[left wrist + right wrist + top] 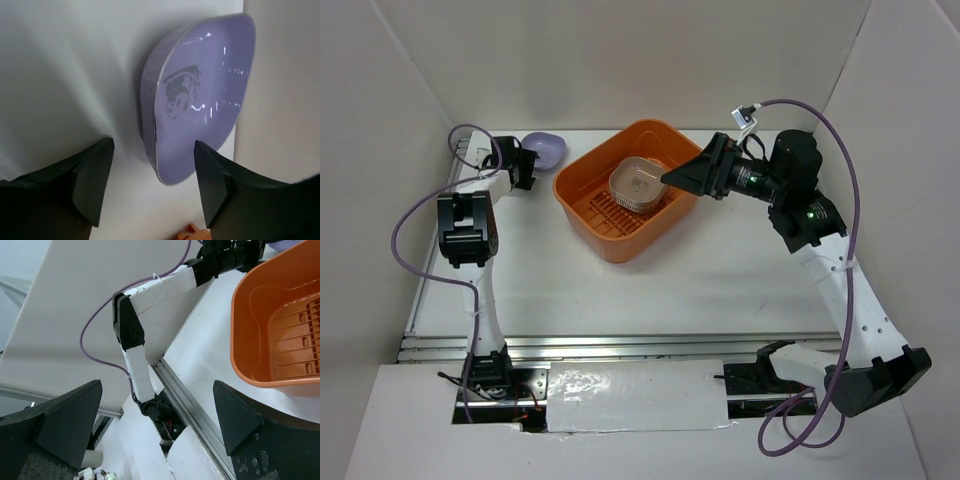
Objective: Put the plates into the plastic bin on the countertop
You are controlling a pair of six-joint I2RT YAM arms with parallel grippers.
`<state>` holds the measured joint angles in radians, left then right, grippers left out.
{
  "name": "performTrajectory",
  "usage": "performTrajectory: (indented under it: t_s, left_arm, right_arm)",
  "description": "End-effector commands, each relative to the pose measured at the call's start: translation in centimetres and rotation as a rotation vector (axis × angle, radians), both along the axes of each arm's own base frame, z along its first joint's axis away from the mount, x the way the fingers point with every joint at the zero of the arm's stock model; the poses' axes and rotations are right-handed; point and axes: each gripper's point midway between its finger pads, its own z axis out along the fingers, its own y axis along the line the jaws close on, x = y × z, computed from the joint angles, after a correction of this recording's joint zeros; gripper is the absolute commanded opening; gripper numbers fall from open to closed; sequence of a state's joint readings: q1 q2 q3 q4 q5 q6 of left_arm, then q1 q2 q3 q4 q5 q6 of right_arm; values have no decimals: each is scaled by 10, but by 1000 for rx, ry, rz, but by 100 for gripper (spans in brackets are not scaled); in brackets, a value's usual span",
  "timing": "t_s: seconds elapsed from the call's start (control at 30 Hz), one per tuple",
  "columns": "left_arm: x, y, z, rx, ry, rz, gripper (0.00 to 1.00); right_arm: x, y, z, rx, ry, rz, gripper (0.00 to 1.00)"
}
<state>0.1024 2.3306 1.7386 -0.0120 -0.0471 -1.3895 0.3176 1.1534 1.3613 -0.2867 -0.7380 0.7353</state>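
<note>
Overhead, left pincer [526,160] partly hides purple plate [549,148].

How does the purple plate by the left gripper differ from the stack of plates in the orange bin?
The purple plate lies alone on the countertop, outside the orange bin; the stack of plates sits inside it. The purple plate is lilac; the stack's top dish is brownish. The open left gripper brackets the purple plate; nothing grips the stack. Both are shallow rounded-square dishes with a centre mark.
</note>
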Motion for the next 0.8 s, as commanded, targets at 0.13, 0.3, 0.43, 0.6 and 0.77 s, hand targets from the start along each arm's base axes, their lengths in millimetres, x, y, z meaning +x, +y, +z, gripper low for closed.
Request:
performTrajectory:
  t_s: [0.13, 0.3, 0.43, 0.6, 0.77]
  left_arm:
    - [-11, 18, -49, 36, 195, 43, 64]
    - [8, 23, -45, 3, 146, 30, 48]
    - [2, 30, -38, -2, 166, 32, 0]
    - [-76, 57, 53, 82, 232, 133, 0]
    - [-133, 63, 187, 342, 8, 182, 0]
  right_arm:
    - [-1, -7, 14, -3, 9, 1, 100]
    - [-2, -6, 13, -10, 28, 11, 100]
    - [-1, -5, 8, -12, 46, 15, 100]
    - [5, -5, 4, -22, 60, 8, 100]
    - [10, -2, -2, -25, 76, 14, 100]
